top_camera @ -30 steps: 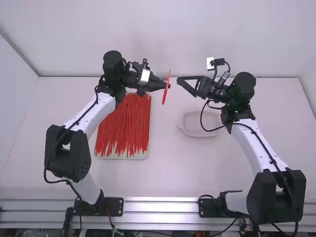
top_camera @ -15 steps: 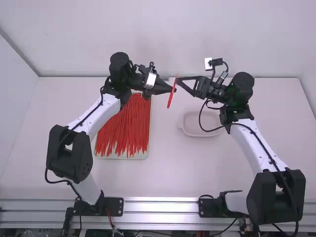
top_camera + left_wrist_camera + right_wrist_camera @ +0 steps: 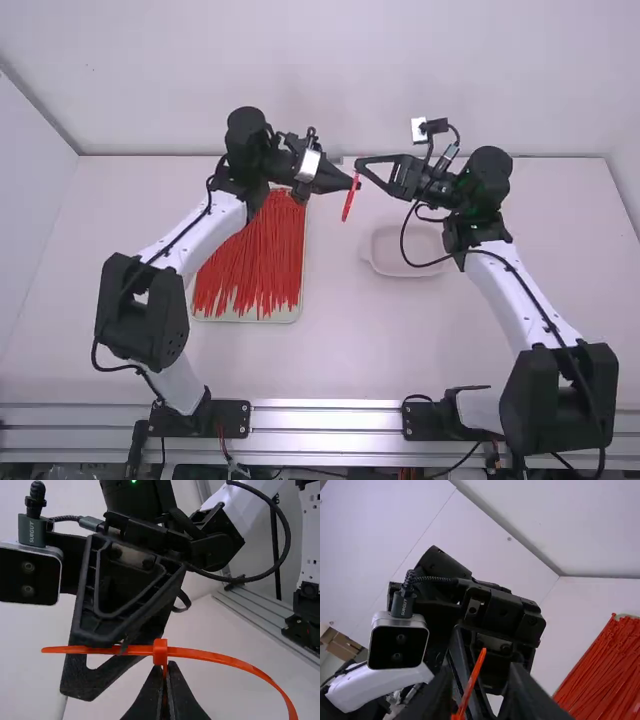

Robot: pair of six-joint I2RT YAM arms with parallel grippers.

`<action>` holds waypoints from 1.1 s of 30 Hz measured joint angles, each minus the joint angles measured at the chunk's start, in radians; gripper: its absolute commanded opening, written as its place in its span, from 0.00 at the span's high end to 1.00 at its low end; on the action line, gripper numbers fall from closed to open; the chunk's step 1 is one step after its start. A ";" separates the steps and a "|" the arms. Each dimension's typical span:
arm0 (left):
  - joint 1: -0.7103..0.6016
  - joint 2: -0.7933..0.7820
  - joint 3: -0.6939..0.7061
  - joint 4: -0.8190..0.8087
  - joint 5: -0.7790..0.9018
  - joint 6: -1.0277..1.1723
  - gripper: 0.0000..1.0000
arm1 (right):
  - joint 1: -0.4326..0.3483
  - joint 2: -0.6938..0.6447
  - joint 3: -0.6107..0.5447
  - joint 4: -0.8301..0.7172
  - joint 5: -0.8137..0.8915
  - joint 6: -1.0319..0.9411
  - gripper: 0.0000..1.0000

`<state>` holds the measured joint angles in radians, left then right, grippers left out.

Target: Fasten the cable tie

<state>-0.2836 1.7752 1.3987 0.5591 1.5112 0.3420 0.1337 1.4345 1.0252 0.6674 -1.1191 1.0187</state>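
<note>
A single red cable tie point(image 3: 346, 203) hangs in the air above the table's far middle, between the two arms. My left gripper point(image 3: 352, 182) is shut on it; in the left wrist view the fingertips point(image 3: 163, 680) pinch just under the tie's square head point(image 3: 160, 650), and the strap point(image 3: 220, 657) runs out to both sides. My right gripper point(image 3: 362, 163) meets it tip to tip from the right. In the right wrist view its fingers point(image 3: 519, 690) stand apart with the tie's strap point(image 3: 474, 677) between them, not clamped.
A pile of many red cable ties point(image 3: 255, 250) lies on a beige tray point(image 3: 250, 316) under the left arm. A shallow white dish point(image 3: 400, 252) sits on the table below the right gripper. The white back wall is close behind both grippers.
My left gripper has carried the tie to the right, up to the right gripper's tip. The tie now hangs more downward. The right arm has shifted slightly left.
</note>
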 measured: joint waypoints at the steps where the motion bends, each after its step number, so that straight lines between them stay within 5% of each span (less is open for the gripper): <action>1: -0.001 0.000 0.000 0.000 0.000 0.000 0.98 | 0.000 0.000 0.000 0.000 0.000 0.001 0.84; 11: -0.002 0.000 0.000 -0.006 -0.016 0.000 0.98 | 0.000 0.000 0.000 0.002 0.000 0.001 0.87; 13: -0.002 0.000 0.000 -0.010 -0.018 0.000 0.98 | 0.000 0.000 0.000 0.002 -0.001 0.002 1.00; 33: -0.015 0.000 -0.001 -0.202 -0.085 0.131 0.98 | 0.002 0.003 -0.017 -0.009 0.023 0.121 1.00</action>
<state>-0.2989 1.7752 1.3979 0.3573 1.4265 0.4732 0.1352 1.4380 1.0084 0.6582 -1.0966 1.1397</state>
